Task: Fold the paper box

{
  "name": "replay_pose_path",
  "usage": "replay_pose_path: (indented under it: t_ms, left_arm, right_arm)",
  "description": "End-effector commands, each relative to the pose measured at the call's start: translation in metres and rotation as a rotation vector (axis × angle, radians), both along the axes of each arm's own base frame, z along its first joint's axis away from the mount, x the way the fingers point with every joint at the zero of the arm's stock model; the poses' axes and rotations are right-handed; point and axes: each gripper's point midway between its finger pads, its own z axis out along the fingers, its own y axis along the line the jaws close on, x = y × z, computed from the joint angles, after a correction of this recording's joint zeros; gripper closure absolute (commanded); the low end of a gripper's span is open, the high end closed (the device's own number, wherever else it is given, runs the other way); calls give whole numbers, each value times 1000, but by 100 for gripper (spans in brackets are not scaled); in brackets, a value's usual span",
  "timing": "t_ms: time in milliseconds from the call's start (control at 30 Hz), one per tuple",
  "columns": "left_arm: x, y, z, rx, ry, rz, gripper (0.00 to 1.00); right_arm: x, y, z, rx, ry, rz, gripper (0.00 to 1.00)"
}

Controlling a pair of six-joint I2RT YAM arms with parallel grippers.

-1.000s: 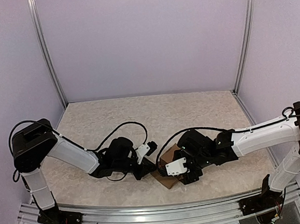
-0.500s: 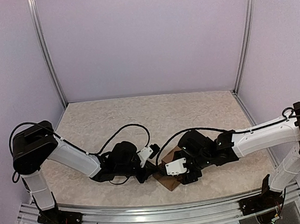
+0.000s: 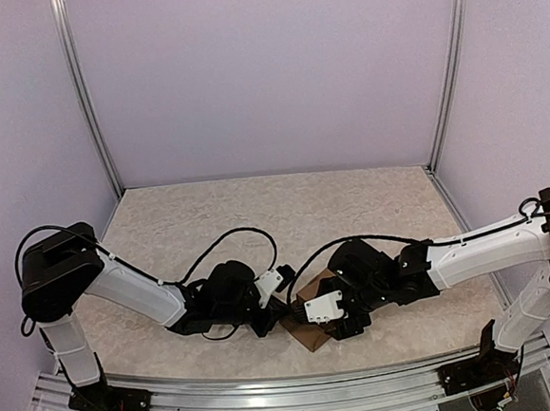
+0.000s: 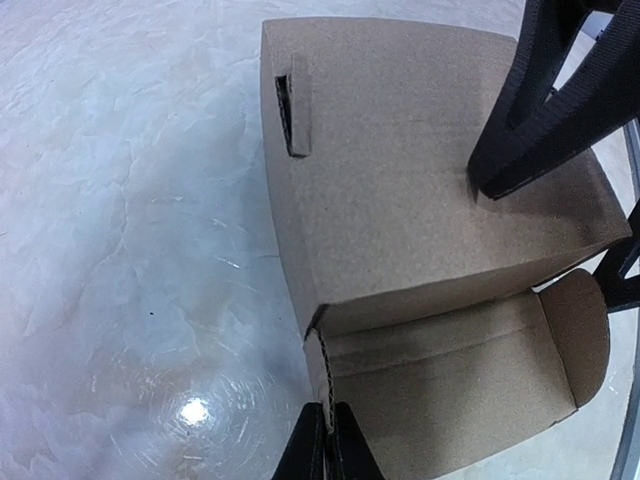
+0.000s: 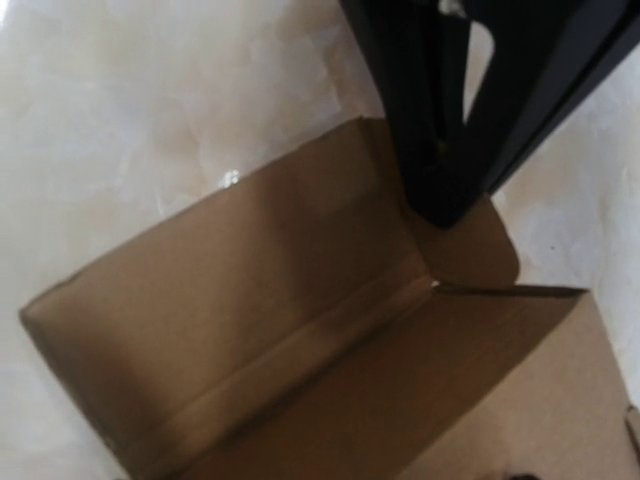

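Left gripper (image 4: 325, 440) edged right, clamped on paper box (image 4: 420, 180); marbled table (image 3: 285, 214), lilac walls (image 3: 265, 73); right gripper (image 3: 344, 324) unclear.

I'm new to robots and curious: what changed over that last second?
The left gripper slid right, closer to the box, and now seems to pinch the edge of one of its walls. The right gripper stayed resting on top of the box, and the box did not visibly move.

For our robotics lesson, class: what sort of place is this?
Probably a robotics lab test cell: left arm and right arm bolted to a metal rail, plain lilac walls enclosing the table, one paper box between them.
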Motion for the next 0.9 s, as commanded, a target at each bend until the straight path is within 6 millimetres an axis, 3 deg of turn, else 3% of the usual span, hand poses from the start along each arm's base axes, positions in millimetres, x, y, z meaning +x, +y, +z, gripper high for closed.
replay_pose_path:
  t_ms: [0,300,867]
  left_arm:
    - [-3,-8,8,-10,-9,-24,97]
    - [3,-20,17,-2,35,-34,96]
    - [9,-18,21,17,85,-22,96]
  right_arm:
    - [-19,-10,-21,-52,75,45,21]
    - [-28,-15,-26,-63,89,88,21]
    - [-43,-25,-33,-88,141,150,20]
